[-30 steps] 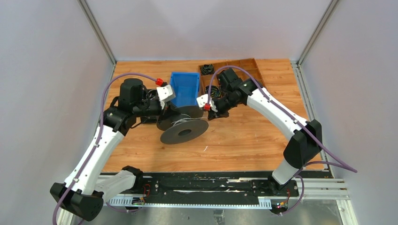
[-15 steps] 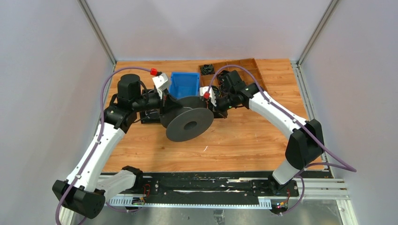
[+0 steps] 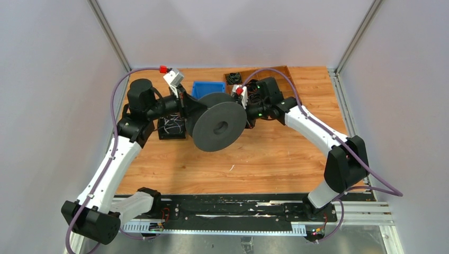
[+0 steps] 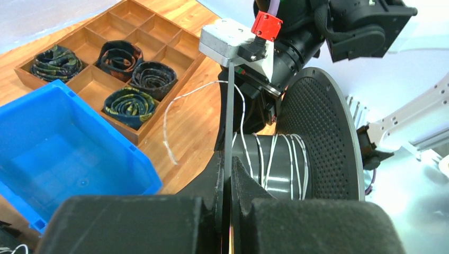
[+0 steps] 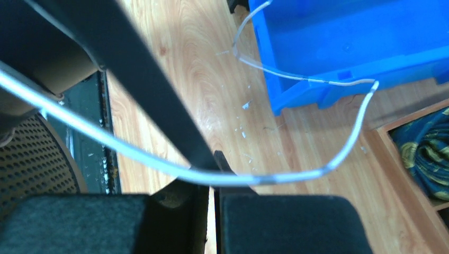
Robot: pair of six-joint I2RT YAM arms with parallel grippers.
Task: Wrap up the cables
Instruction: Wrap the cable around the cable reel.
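Note:
A dark grey spool (image 3: 218,127) is held upright above the table between both grippers. The cable, a thin whitish wire (image 4: 273,159), is wound in loose turns round the spool's core. Its free end (image 4: 168,121) hangs off the spool towards the floor. My left gripper (image 3: 186,106) is shut on the thin edge of one flange (image 4: 229,174). My right gripper (image 3: 245,108) pinches the flange edge from the other side (image 5: 210,169). The cable (image 5: 275,177) curves across just in front of the right gripper's fingers.
A blue bin (image 3: 207,89) stands behind the spool. At the back right, a brown compartment tray (image 4: 106,79) holds small rolls of patterned cloth. A black box (image 3: 172,127) with white wire in it lies under the left arm.
The spool has turned and has moved back towards the bin. Only the left gripper rose.

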